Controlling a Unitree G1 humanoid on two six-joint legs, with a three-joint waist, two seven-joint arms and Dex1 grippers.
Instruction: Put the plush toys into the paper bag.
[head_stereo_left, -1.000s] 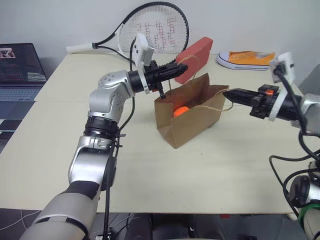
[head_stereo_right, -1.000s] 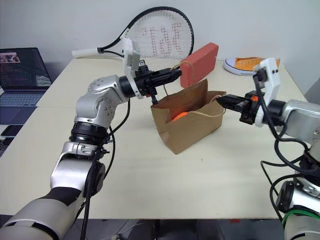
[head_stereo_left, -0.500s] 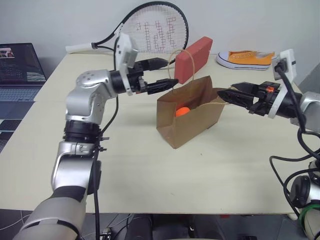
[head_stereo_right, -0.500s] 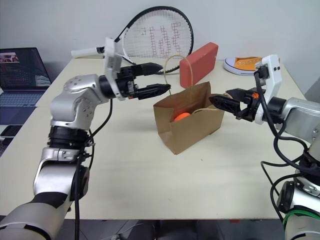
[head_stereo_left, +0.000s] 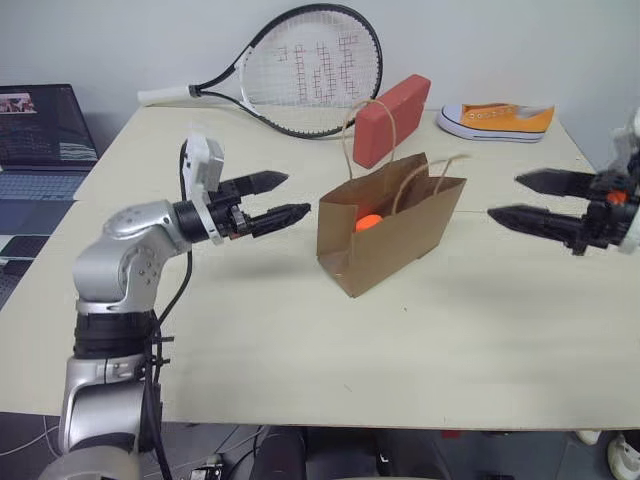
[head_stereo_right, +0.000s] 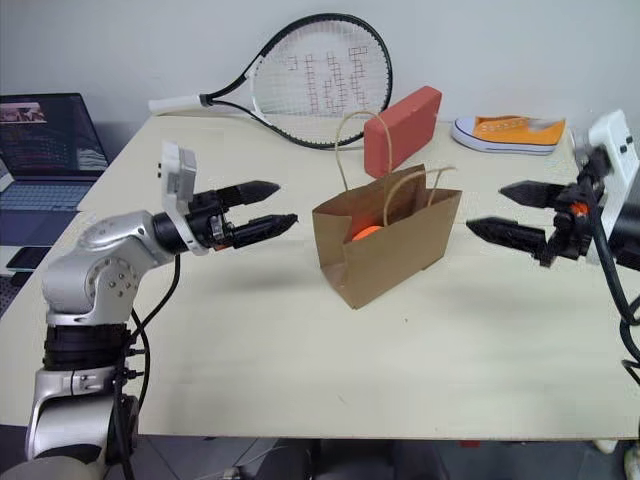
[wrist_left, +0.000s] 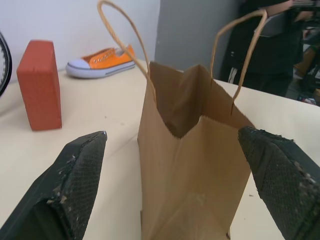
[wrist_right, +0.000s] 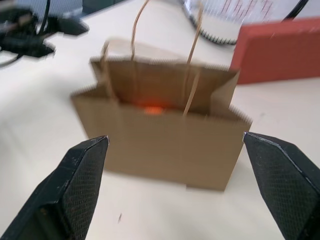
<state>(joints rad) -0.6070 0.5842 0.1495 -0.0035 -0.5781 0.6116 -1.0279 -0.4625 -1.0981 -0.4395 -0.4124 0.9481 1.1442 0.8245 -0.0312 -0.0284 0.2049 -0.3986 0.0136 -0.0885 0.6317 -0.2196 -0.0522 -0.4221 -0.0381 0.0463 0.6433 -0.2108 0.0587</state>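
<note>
Plush toys: something orange (head_stereo_left: 368, 222) already sits inside the paper bag (head_stereo_left: 385, 235), which stands between both spread-open, empty grippers, left gripper (head_stereo_left: 287, 197) slightly nearer than right gripper (head_stereo_left: 512, 198).

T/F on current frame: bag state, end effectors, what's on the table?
1. The brown kraft paper bag stands upright on the table. True.
2. The left end effector grips a bag handle. False: it is open, apart from the bag.
3. Something orange shows inside the bag. True.
4. The right end effector is shut. False: open, holding nothing.
5. The red rectangular block lies in the bag. False: it sits on the table behind it.
</note>
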